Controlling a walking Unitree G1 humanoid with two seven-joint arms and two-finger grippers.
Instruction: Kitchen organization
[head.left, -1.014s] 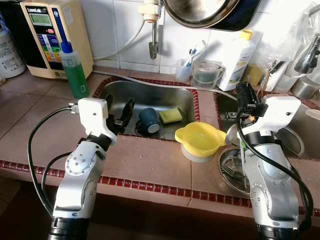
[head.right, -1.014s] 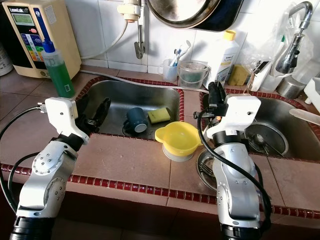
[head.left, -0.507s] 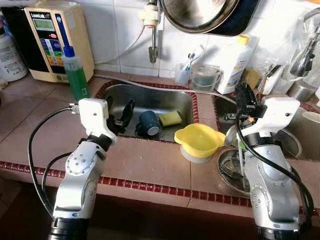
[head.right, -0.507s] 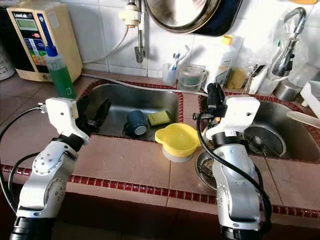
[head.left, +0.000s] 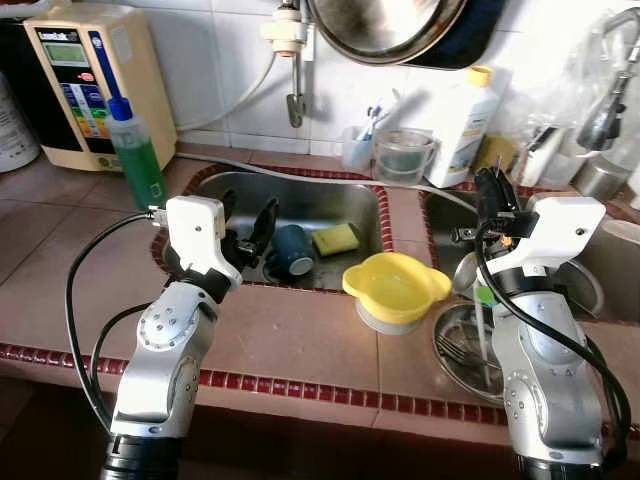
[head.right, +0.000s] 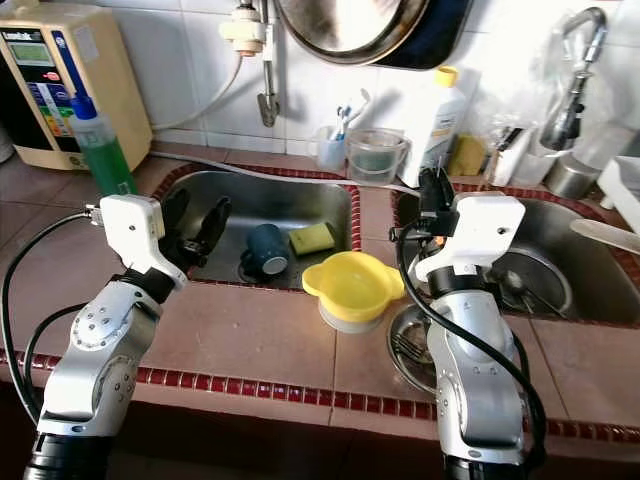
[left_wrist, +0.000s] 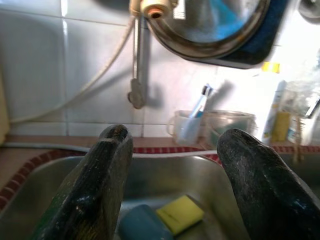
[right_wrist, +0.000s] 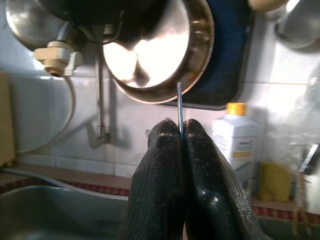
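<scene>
I am looking down at a tiled kitchen desk with two steel sinks set into it. My left gripper hovers over the near edge of the left sink, its two black fingers spread wide apart and holding nothing. Just beyond them, in the basin, a dark teal mug lies on its side with a yellow sponge touching it. My right gripper is raised over the near left corner of the right sink, fingers pressed together on a thin metal utensil handle that sticks up between the fingertips. On the desk between the sinks sits a yellow bowl stacked on a pale container. A steel dish holding a fork rests beside it, below my right arm. Against the tiled wall stand a green soap bottle, a white bottle with a yellow cap and a clear cup.
</scene>
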